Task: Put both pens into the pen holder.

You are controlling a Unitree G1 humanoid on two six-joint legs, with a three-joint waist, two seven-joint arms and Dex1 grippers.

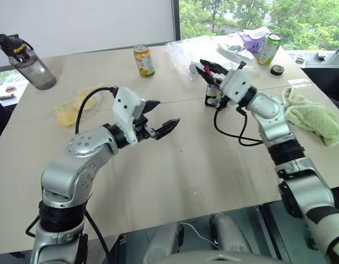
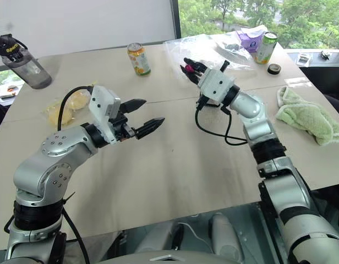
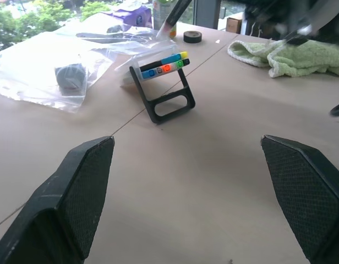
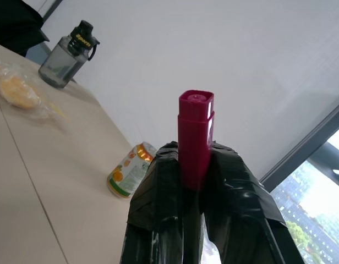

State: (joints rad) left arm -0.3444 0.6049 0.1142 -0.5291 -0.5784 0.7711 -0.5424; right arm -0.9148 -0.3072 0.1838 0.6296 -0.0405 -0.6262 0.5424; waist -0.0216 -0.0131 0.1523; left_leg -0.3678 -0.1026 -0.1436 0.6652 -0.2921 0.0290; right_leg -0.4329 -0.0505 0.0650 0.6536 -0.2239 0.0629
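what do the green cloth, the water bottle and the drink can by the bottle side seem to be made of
Cloth: soft terry-like fabric, going by its fuzzy, crumpled folds. Bottle: probably smoky clear plastic, see-through grey body with a black cap. Can: likely thin metal, with a shiny top rim and glossy printed wall.

Bright, even daylight enters from the windows at one o'clock and washes the pale wooden tabletop [image 1: 186, 165], where shadows lie soft and faint. The clear crinkled plastic bag [image 3: 43, 66] catches mild glare. Outdoor greenery looks overexposed, and the near black claw fingers [image 3: 76, 192] are slightly blurred.
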